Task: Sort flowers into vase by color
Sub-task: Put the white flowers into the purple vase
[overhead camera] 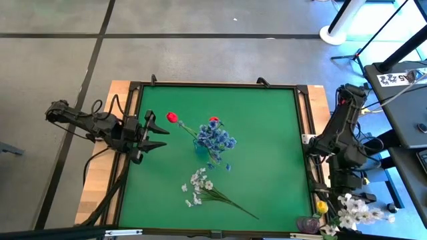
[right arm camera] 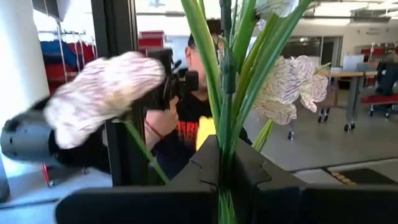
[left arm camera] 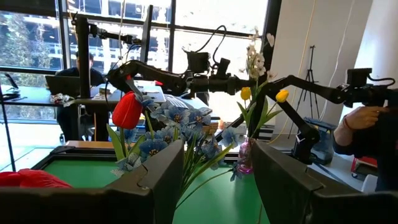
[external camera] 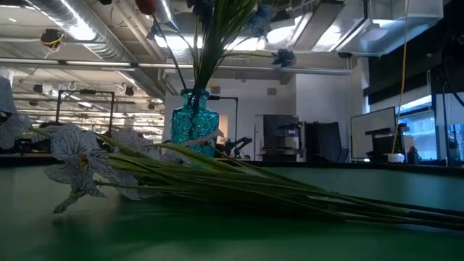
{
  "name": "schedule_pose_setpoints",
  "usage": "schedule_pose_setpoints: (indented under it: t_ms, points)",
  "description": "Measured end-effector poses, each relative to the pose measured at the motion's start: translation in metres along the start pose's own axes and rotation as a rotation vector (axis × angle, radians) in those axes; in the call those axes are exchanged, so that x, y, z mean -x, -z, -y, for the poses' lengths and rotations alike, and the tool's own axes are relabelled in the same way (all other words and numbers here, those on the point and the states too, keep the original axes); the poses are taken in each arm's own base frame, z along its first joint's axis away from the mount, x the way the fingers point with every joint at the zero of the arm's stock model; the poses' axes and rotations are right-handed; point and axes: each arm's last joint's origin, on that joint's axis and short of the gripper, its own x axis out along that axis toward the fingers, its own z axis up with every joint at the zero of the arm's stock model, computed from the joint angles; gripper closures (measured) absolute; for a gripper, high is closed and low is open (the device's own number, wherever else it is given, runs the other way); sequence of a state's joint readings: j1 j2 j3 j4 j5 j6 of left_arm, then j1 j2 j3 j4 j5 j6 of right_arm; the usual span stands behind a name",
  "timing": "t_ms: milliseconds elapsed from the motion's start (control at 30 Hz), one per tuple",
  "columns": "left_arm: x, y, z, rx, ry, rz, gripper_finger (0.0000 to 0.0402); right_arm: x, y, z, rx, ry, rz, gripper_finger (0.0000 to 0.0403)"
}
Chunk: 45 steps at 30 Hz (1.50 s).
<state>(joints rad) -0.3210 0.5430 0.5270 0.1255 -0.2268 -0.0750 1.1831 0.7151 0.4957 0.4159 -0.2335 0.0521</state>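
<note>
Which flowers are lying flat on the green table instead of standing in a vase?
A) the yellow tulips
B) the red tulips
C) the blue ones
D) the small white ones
D: the white blossom spray lies on its side on the green table, stems trailing out, while the blue sprays and red tulips stand in the teal vase.

Grey floor (overhead camera: pixel 200 60) with dark seams; large windows (left arm camera: pixel 37 43); ceiling ducts (external camera: pixel 87 36) overhead.
</note>
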Motion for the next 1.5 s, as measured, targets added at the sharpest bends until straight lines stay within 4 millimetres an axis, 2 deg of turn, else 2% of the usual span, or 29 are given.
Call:
schedule_pose_setpoints:
  t_ms: [567, 733, 867, 1100, 1267, 1500]
  points:
    - [0.0, 0.0, 0.0, 0.0, 0.0, 0.0, 0.0217, 0.0, 0.01, -0.002, 0.009, -0.034, -0.099, 0.0387]
    - [0.0, 0.0, 0.0, 0.0, 0.0, 0.0, 0.0217, 0.0, 0.001, -0.003, 0.03, -0.056, -0.011, 0.0387]
    - [0.0, 0.0, 0.0, 0.0, 0.0, 0.0, 0.0217, 0.002, -0.004, -0.004, 0.027, -0.074, -0.013, 0.0387]
    - [0.0, 0.0, 0.0, 0.0, 0.0, 0.0, 0.0217, 0.017, -0.016, -0.008, 0.028, -0.055, -0.008, 0.0387]
    - [0.0, 0.0, 0.0, 0.0, 0.0, 0.0, 0.0217, 0.019, -0.012, -0.008, 0.019, -0.054, -0.056, 0.0387]
    - [0.0, 0.0, 0.0, 0.0, 0.0, 0.0, 0.0217, 0.006, 0.001, -0.003, 0.034, -0.011, -0.126, 0.0387]
